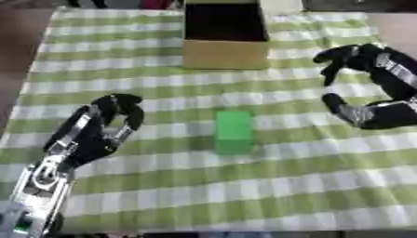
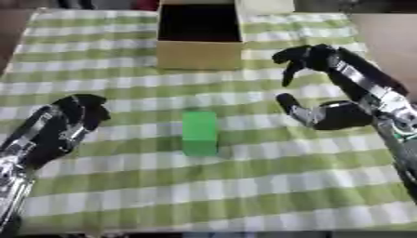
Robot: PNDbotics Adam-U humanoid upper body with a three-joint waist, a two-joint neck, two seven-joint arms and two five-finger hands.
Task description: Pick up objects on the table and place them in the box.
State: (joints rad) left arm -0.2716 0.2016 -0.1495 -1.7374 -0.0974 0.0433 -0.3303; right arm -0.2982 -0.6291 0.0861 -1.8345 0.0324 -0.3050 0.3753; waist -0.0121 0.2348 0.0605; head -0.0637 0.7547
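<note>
Looking down, I find the box's far wall cut off by the top edge of the view, and its inside is so dark that I cannot tell whether anything lies in it; only the tan front wall and a pale flap at its one o'clock corner show plainly. My right forearm runs out of the picture at three o'clock, and my left arm leaves at the seven o'clock corner, so neither elbow is seen. The near edge of the table is a dark strip at six o'clock with blurred shapes I cannot make out.

The green block stands alone on the green-and-white checked cloth, near the middle, directly at six o'clock from the box and well apart from it. Nothing touches it. My left hand lies at its nine o'clock, fingers curled inward over the palm and holding nothing, with a strip of bare cloth between us. My right hand is at its two o'clock, spread wide: the fingers arch toward the box's right corner while the thumb points back toward the block, and the span between them holds only cloth.

Bare cloth surrounds the block on every side, widest toward four o'clock. The lane from block to box at twelve o'clock lies unobstructed. The cloth's left edge slants against brown floor at ten o'clock.
</note>
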